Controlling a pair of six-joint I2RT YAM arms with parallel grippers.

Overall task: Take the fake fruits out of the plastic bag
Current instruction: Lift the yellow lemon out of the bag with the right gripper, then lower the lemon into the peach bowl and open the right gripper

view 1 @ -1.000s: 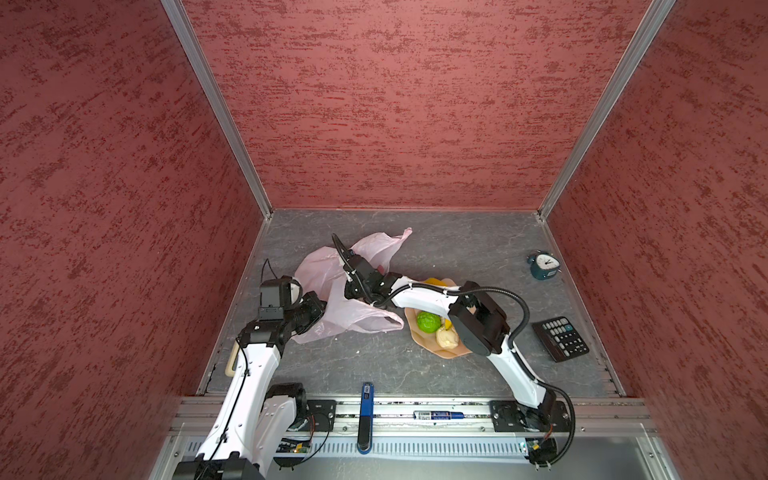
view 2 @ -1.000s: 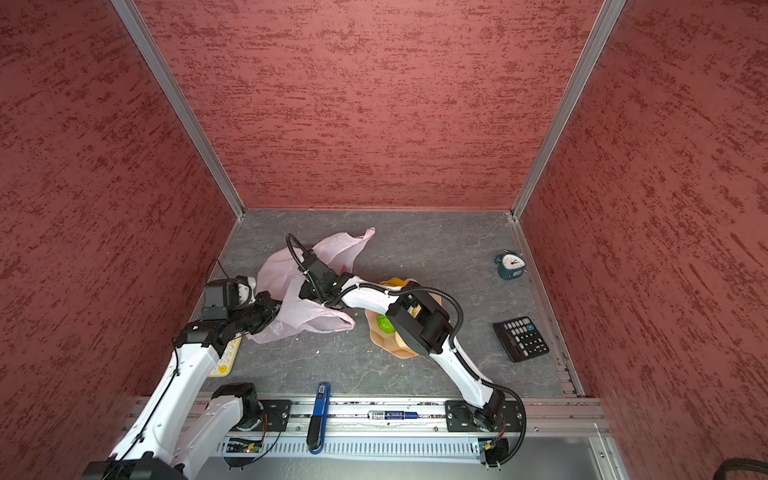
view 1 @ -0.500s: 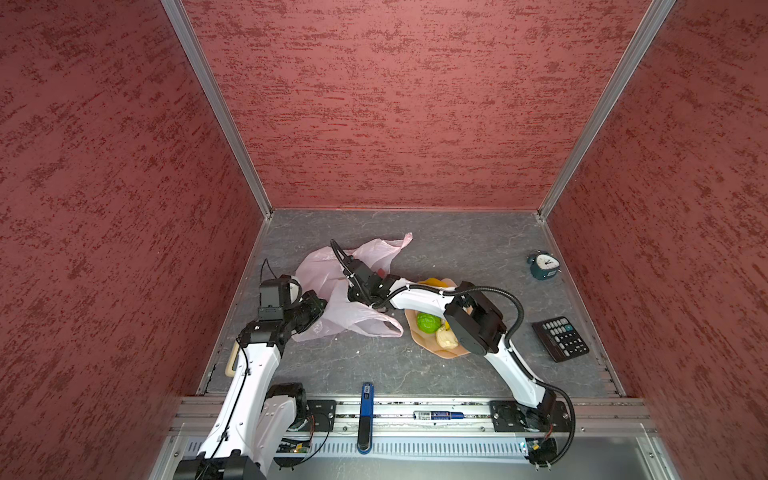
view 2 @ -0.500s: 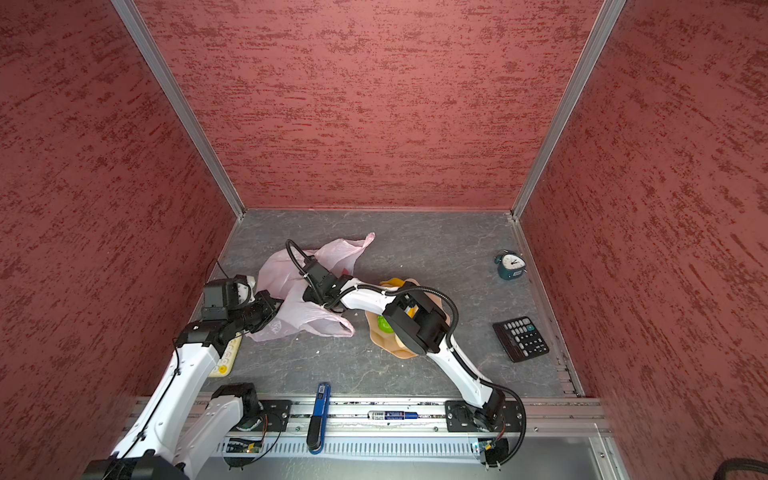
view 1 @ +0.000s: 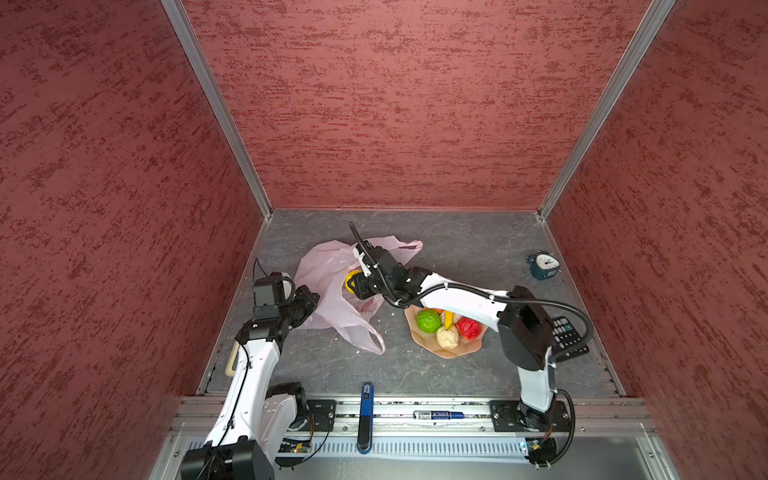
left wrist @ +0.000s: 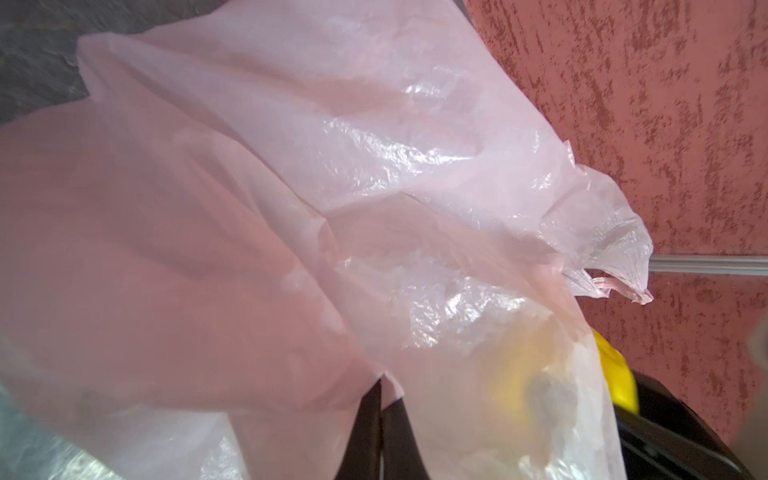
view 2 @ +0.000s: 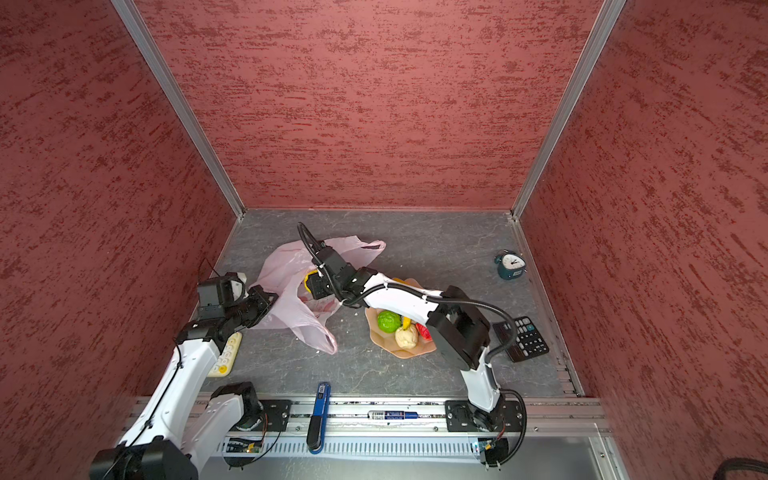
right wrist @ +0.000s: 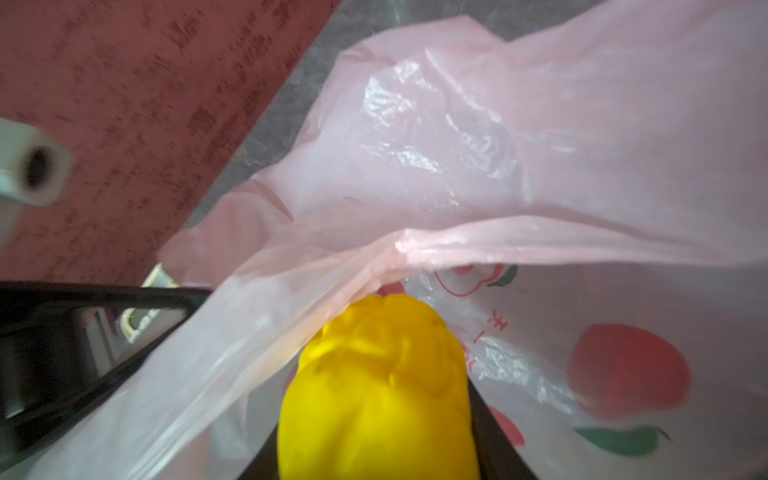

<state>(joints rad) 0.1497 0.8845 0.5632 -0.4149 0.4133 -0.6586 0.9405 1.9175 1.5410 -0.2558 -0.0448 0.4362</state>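
Yellow ball (right wrist: 376,386) | between right fingers (right wrist: 496,453) | at plastic bag (right wrist: 540,145) mouth (left fingers (left wrist: 368,428) pinching)

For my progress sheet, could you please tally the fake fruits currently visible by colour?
Yellow ball, in right gripper: 1
Yellow banana: 1
Green ball: 1
Red ball: 1
Cream ball: 1
Orange ball, mostly hidden under the arm: 1
Total: 6

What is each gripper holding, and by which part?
Right gripper: yellow ball, jaws across its sides. Left gripper: plastic bag, pinched at its side edge.
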